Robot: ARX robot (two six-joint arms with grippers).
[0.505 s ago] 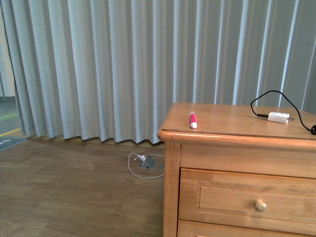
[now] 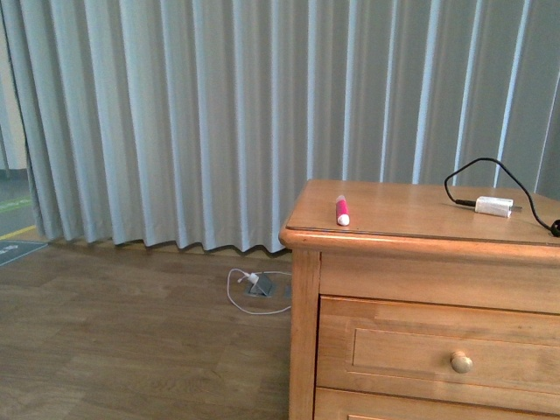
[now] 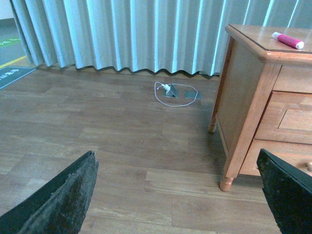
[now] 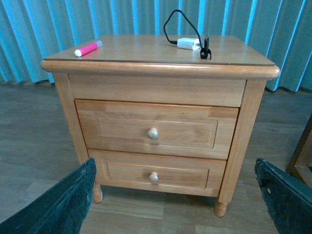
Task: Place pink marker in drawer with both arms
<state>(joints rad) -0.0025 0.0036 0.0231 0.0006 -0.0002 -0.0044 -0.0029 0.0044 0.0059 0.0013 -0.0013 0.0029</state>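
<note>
Pink marker (image 2: 341, 212) lies on top of the dresser (image 2: 402, 214), near its left front edge and well apart from the white plug (image 2: 493, 207). The drawer (image 4: 153, 129) is closed, so it probably must be pulled open first. Left end effector (image 3: 175, 163) and right end effector (image 4: 175, 168) are both released wide and hold nothing.

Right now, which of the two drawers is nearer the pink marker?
The upper drawer, directly under the dresser top where the pink marker lies; the lower drawer sits beneath it.
</note>
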